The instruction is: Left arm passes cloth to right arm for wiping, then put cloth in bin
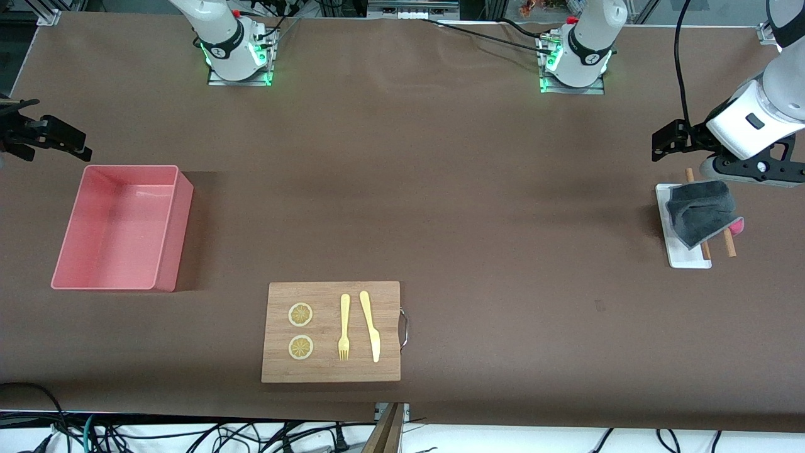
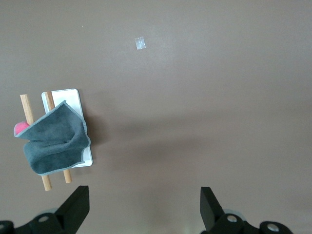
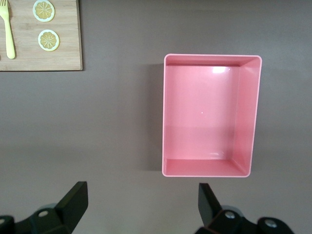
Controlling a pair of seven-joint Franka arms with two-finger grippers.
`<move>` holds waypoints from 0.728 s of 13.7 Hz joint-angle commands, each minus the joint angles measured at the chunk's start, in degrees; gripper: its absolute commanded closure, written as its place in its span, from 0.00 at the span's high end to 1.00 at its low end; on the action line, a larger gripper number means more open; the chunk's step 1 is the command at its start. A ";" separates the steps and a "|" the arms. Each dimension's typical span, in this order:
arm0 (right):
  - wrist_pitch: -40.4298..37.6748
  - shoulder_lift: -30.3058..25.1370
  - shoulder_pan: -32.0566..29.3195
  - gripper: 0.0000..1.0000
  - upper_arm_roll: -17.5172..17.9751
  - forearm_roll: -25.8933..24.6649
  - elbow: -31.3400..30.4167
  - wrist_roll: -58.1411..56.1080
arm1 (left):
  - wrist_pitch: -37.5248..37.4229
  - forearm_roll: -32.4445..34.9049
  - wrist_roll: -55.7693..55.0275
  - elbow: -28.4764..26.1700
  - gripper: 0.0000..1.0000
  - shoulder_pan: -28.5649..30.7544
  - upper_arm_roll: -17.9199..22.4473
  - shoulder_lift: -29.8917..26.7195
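The dark grey cloth point(image 1: 701, 211) with a pink-red patch lies bunched on a small white tray point(image 1: 688, 259) and two wooden sticks point(image 1: 729, 244), at the left arm's end of the table. It also shows in the left wrist view point(image 2: 53, 144). My left gripper point(image 1: 663, 141) hangs open and empty over bare table beside the tray; in its wrist view point(image 2: 144, 204) the jaws stand wide apart. The pink bin point(image 1: 176, 239) stands empty at the right arm's end. My right gripper point(image 1: 60, 129) is open and empty over bare table beside the bin point(image 3: 209, 168), also shown in its wrist view point(image 3: 141, 201).
A wooden board point(image 1: 327, 371) with a metal handle lies near the front edge, nearer to the front camera than the bin. On it are two lemon slices point(image 1: 300, 314), a yellow fork point(image 1: 344, 327) and a yellow knife point(image 1: 371, 327). The board's corner shows in the right wrist view point(image 3: 63, 58).
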 commanded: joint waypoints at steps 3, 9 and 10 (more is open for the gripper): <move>0.03 0.69 -0.33 1.00 0.21 -0.50 1.44 -0.23 | 0.25 -0.31 0.05 -0.32 1.00 0.74 0.47 -0.06; 1.44 1.74 -0.50 1.00 0.12 -0.50 1.26 -0.41 | 0.25 -0.23 0.05 0.38 1.00 0.65 0.03 0.64; 1.44 1.92 -0.50 1.00 0.12 -0.42 1.26 -0.32 | 0.25 -0.23 0.05 0.39 1.00 0.65 0.03 0.65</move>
